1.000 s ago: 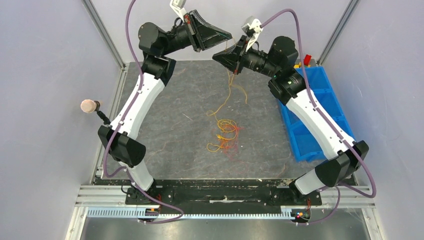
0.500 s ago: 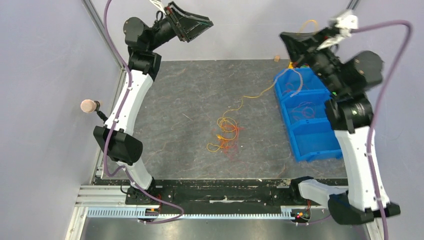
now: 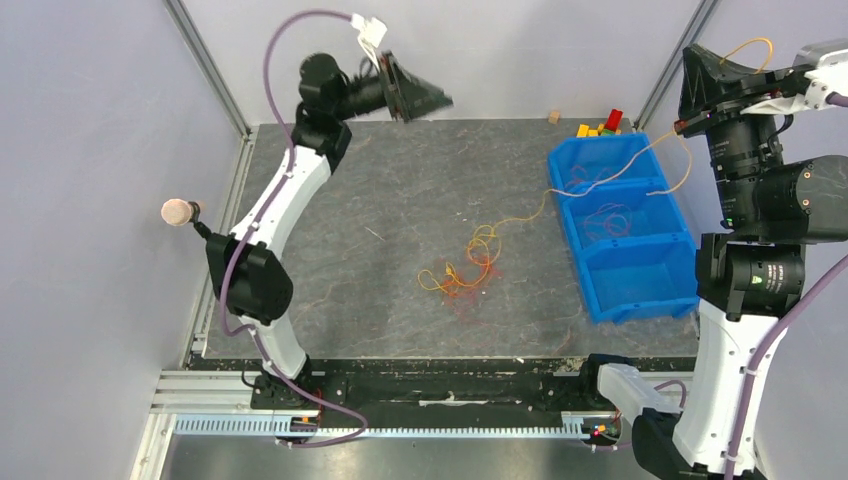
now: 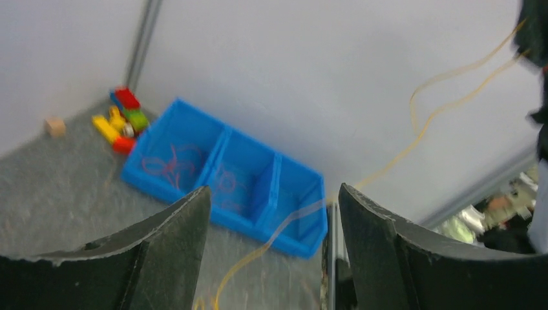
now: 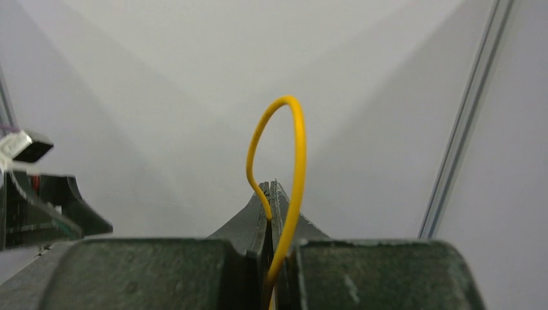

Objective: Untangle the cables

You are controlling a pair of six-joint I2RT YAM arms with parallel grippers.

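Mid-table, the red and orange cables [image 3: 465,272] lie knotted in a heap. One yellow cable [image 5: 294,148] runs out toward three o'clock, over the blue bin [image 3: 640,306], up to the right gripper [image 5: 271,194], pinched tight on it high at two o'clock. At eleven o'clock the left gripper [image 4: 271,194] hangs spread wide, empty. Drawing one strand free looks to be the step in hand; next, I'd guess, the left must pin the heap.

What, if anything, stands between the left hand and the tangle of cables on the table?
Nothing visible does. The left hand hangs open above the table, at its far edge; only bare surface lies between it and the tangle of cables. The right hand, shut on a yellow cable, is far right.
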